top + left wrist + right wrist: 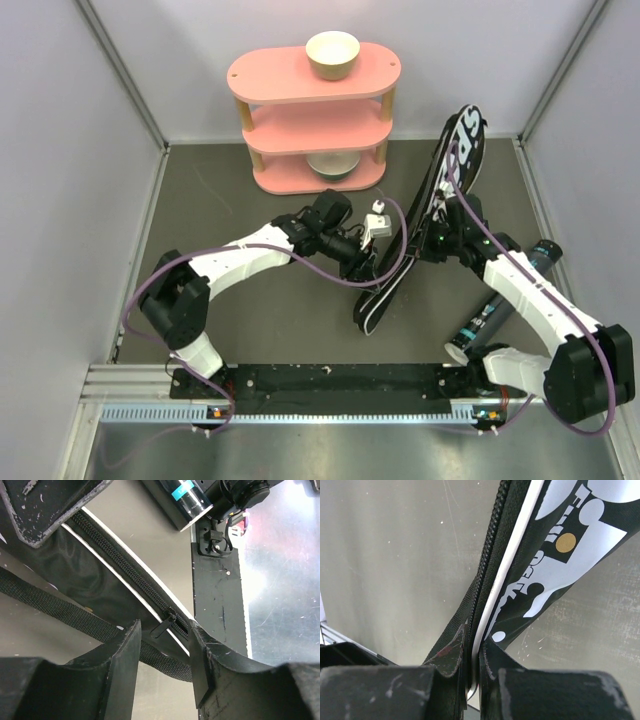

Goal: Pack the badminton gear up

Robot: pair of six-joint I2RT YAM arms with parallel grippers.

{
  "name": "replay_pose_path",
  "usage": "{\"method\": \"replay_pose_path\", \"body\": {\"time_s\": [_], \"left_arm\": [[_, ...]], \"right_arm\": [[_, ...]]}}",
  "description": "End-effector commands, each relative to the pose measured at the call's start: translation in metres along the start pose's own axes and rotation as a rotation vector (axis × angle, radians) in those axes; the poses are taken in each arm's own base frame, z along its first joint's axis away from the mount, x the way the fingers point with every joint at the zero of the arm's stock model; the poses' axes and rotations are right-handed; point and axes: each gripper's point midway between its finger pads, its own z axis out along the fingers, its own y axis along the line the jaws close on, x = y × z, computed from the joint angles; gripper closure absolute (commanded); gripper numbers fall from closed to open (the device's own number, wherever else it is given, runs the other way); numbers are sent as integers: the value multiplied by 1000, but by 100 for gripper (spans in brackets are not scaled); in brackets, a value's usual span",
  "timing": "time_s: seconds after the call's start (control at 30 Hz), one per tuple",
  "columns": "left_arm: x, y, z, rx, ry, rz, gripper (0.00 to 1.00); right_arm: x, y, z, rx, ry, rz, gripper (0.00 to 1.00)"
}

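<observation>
The long black bag (440, 195) with white lettering lies slanted across the table, its narrow end near the middle front. My left gripper (366, 262) hovers at that lower end. In the left wrist view its jaws (165, 647) stand open, and the small zipper pull (162, 627) lies between the fingers, apart from both. The bag's woven strap (60, 612) runs beneath. My right gripper (437, 240) is shut on the bag's zippered edge and white piping (490, 595), pinched between the fingertips (474, 655). The black tube (500, 300) lies on the table to the right of the bag.
A pink three-tier shelf (312, 130) stands at the back, with a cream bowl (332, 54) on top and another (334, 166) on the lowest tier. Grey walls close in left and right. The arms' black mounting rail (330, 382) runs along the near edge.
</observation>
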Motion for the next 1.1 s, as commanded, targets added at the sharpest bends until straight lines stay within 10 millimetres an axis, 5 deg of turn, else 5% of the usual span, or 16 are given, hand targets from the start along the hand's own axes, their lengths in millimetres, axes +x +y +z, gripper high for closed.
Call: {"method": "replay_pose_path", "body": {"time_s": [0.0, 1.07], "left_arm": [[-15, 2, 3, -4, -36, 133, 52], [21, -13, 19, 99, 41, 88, 55]], "right_arm": [[-25, 29, -11, -132, -102, -76, 100], [-25, 30, -12, -154, -102, -66, 100]]}}
